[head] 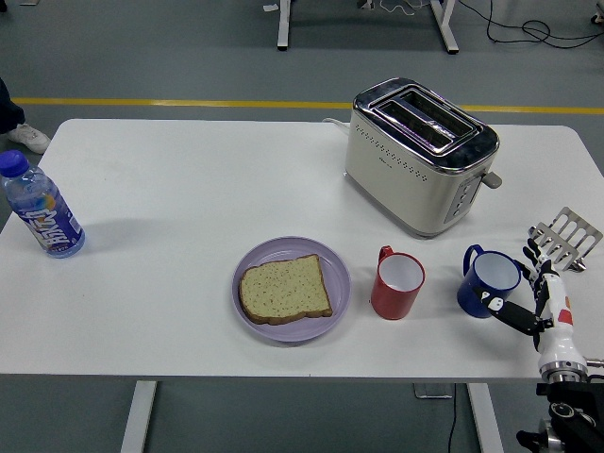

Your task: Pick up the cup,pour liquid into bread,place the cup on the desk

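The white counter [170, 311] carries a cream toaster [420, 156], a purple plate [283, 326] with bread [283, 289], a bottle [42, 209] whose label is unreadable, a red cup [397, 283] and a blue cup [488, 281]. The right hand [543, 297], fingers [493, 304] spread, seemingly touches the blue cup.

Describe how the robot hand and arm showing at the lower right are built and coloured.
The right robot hand has slim, jointed black fingers; its thumb has white patches near the tip. The hand's back is white with a small red mark. Below it comes a silvery ring at the wrist, then dark, rounded arm parts at the picture's bottom corner.
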Controlling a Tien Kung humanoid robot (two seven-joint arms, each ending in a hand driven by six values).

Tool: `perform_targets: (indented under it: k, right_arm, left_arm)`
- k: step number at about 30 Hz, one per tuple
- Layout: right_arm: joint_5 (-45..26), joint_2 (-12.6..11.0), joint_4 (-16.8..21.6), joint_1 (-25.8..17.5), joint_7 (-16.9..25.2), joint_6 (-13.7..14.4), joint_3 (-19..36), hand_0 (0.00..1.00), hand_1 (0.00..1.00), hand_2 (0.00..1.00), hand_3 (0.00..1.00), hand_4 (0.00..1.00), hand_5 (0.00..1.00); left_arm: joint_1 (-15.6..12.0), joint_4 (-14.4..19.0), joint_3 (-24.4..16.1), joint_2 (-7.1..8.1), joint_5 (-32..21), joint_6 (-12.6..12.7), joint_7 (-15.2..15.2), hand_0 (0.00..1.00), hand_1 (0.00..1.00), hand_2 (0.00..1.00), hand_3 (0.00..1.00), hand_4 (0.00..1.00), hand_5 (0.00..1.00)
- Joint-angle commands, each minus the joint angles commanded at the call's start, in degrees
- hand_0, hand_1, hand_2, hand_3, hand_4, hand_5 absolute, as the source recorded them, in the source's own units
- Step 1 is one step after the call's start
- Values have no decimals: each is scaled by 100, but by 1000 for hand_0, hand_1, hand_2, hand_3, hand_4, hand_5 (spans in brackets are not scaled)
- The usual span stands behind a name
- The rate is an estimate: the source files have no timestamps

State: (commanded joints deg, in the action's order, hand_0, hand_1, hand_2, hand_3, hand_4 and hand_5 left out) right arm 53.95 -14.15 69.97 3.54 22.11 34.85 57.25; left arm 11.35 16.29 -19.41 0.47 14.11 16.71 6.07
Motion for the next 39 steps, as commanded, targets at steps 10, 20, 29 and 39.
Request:
perform_targets:
  k: [10,20,29,39]
  right_arm:
    - [-254,89,-288,256,186,-41,-79,966,852,930,917,998,2]
    - [-288,84,-385,270,275,-81,-100,965,849,932,924,997,2]
    - [-359,98,-429,295,343,-99,-242,963,847,932,927,995,2]
    - [-634,124,-613,387,485,-56,-425,955,835,920,907,997,2]
  left_arm:
    - [-11,-2,6,-11,-31,6,-6,679,683,698,542,251,998]
    - [-31,-2,-59,-47,63,-2,45,679,683,698,542,251,998]
    - [-33,-3,-67,-47,58,-7,45,679,683,698,542,251,998]
    - [-27,-1,-53,-47,32,-5,38,679,683,698,542,251,998]
